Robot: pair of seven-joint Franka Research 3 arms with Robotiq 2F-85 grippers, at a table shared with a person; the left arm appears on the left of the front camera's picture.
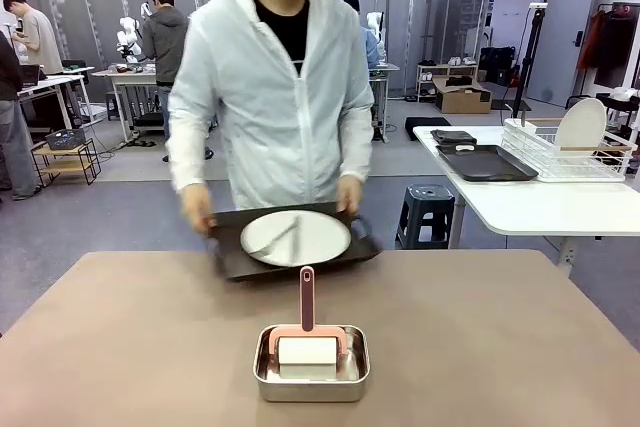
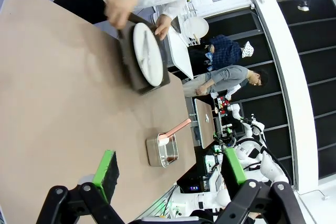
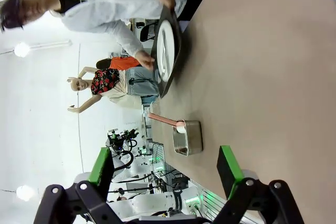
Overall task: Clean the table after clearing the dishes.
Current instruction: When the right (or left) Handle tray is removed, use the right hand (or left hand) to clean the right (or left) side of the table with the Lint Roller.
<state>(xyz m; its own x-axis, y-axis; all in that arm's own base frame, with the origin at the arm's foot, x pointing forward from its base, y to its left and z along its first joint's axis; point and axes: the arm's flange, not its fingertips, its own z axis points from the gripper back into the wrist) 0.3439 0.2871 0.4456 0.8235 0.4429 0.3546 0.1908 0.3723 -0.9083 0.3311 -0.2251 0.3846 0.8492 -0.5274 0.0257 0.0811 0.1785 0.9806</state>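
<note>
Front view: white plate [image 1: 296,237] on dark tray [image 1: 228,259] at the table's [image 1: 130,347] far edge. The tray's long axis runs left-right, gripped by the person's hands [image 1: 349,194]. The cutlery [image 1: 283,238] (blurred, probably fork and knife) lies diagonally.
Left wrist view: left gripper [image 2: 170,171], fingers spread wide, holding nothing.
Right wrist view: right gripper [image 3: 164,165], likewise.

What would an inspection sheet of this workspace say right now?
Surface: tan table, no stains visible.
Job's things: white plate with cutlery on dark tray, gripped by the person's hands at the far edge.
Clutter: steel pan holding a pink-handled tool, near edge.
Grippers: left gripper and right gripper open, holding nothing.
Cables: dark ones by the robot arms, beyond the table's edge.
Surroundings: white side table with wire rack; stool; people farther back.
</note>
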